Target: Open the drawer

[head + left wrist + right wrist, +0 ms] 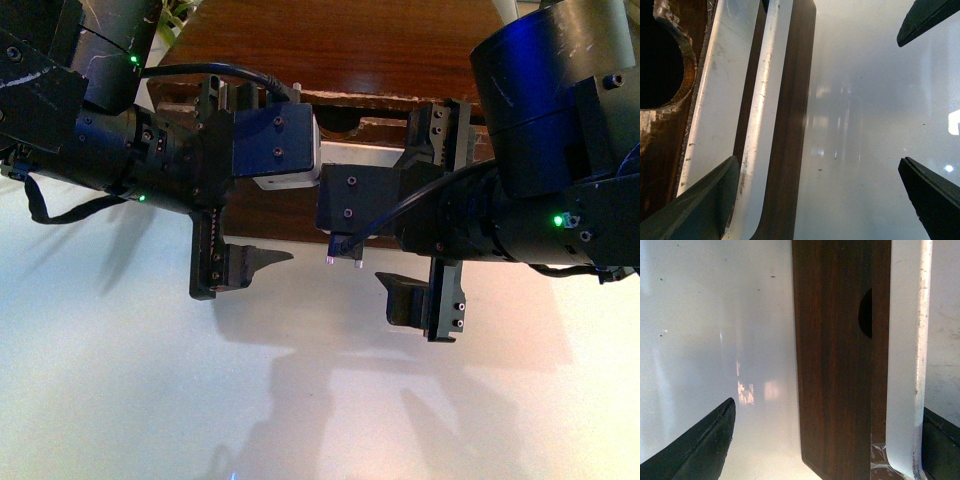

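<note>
Two claws, left (262,175) and right (395,200), gape wide, fingers one above the other, gripping nothing. One white handle (375,155) lies between the right claw's fingers, and a left finger overlaps it. It belongs to the single brown drawer (290,215), straight ahead on the desk (150,380). Both arms (540,120) reach inward, nearly meeting. Three green lights (557,220) glow on them.

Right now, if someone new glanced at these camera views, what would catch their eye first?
Two black arms crowd the front view, the left gripper and right gripper both with jaws wide open in front of the dark brown drawer. Then the long white bar handle stands out, framed between the open jaws in the right wrist view, near the half-round notch.
</note>
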Controlling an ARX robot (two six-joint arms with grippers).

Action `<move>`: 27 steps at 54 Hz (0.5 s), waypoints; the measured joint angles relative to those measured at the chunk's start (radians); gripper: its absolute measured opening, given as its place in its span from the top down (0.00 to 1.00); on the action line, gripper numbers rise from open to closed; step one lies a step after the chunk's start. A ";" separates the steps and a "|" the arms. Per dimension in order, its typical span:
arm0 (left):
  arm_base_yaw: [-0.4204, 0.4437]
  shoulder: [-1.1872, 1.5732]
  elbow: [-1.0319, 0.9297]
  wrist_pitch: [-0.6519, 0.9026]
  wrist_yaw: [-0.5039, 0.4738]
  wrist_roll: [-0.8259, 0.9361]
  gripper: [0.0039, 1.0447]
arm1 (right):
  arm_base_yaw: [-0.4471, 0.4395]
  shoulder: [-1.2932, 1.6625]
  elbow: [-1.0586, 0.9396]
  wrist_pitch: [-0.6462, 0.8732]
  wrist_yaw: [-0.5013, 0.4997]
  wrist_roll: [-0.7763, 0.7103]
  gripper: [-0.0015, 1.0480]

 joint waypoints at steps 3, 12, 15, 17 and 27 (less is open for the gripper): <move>0.000 -0.006 -0.010 0.004 0.000 0.002 0.08 | 0.005 -0.002 -0.006 0.005 0.003 0.003 0.08; 0.000 -0.027 -0.046 0.013 0.000 0.003 0.08 | 0.026 -0.015 -0.034 0.018 0.011 0.016 0.08; 0.000 -0.032 -0.054 0.017 0.001 0.002 0.08 | 0.029 -0.019 -0.039 0.018 0.013 0.021 0.08; 0.000 -0.034 -0.058 0.018 0.001 0.001 0.08 | 0.031 -0.021 -0.043 0.019 0.014 0.023 0.08; -0.002 -0.054 -0.085 0.019 0.001 0.001 0.08 | 0.047 -0.032 -0.064 0.025 0.018 0.033 0.08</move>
